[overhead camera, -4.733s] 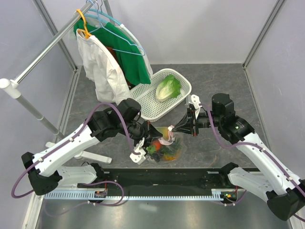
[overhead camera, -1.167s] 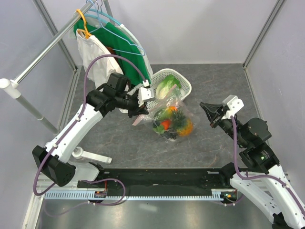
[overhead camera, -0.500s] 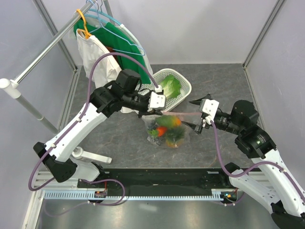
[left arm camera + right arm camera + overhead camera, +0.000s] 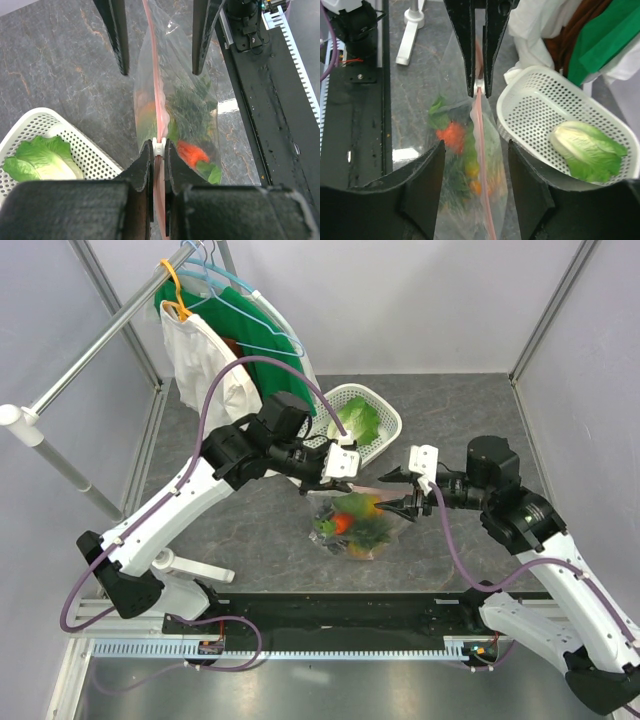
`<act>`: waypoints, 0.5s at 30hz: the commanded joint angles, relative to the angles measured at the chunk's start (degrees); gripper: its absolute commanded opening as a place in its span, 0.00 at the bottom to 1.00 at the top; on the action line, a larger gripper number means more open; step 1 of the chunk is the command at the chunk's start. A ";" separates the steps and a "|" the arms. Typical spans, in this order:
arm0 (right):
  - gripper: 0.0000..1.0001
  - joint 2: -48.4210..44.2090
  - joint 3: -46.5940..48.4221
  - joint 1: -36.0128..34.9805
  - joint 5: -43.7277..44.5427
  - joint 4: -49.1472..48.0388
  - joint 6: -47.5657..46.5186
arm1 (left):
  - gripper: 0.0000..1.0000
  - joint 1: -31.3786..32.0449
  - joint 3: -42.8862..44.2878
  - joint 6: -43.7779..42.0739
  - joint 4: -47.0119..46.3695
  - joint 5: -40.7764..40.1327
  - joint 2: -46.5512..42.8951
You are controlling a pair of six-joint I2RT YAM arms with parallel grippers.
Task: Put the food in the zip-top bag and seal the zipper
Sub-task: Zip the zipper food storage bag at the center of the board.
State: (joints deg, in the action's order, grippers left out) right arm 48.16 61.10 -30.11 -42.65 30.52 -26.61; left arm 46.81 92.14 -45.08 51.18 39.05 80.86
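Note:
The clear zip-top bag [image 4: 355, 528] hangs over the grey table with the food [image 4: 348, 520] inside: a red piece [image 4: 192, 151], orange pieces and green leaves [image 4: 451, 136]. My left gripper [image 4: 336, 478] [image 4: 158, 146] is shut on the white slider of the pink zipper [image 4: 156, 100] at one end of the bag's mouth. The zipper [image 4: 481, 150] runs taut toward my right gripper [image 4: 393, 492] [image 4: 476, 195]. That gripper is open, one finger on each side of the strip, touching neither the strip nor the bag.
A white lattice basket [image 4: 385, 422] holding a lettuce [image 4: 357, 422] stands just behind the bag [image 4: 535, 107]. A clothes rack with white and green garments [image 4: 215, 370] fills the back left. The black base rail [image 4: 340, 615] lies along the near edge.
My right gripper has come in from the right and now straddles the zipper, its jaws less wide than half a second ago. The left gripper shifted the hanging bag slightly right and nearer.

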 commanded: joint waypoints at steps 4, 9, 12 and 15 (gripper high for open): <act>0.53 5.79 6.13 -0.74 -2.52 5.95 -3.44 | 0.02 1.44 2.08 1.05 -1.78 -0.20 0.26; 0.24 8.00 8.94 -3.20 1.33 8.41 -3.45 | 0.02 1.71 1.38 2.10 -1.78 -1.60 0.70; 0.06 8.09 9.30 -4.26 5.11 8.85 -2.39 | 0.02 1.71 -0.11 3.07 -1.87 -3.09 0.00; 0.00 7.21 9.65 -4.35 9.07 10.08 -2.31 | 0.02 1.45 -3.18 3.33 -2.48 -5.11 -2.45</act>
State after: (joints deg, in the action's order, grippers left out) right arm 56.55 67.92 -34.06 -38.81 39.03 -28.88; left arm 48.10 91.74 -43.92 50.41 37.06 81.06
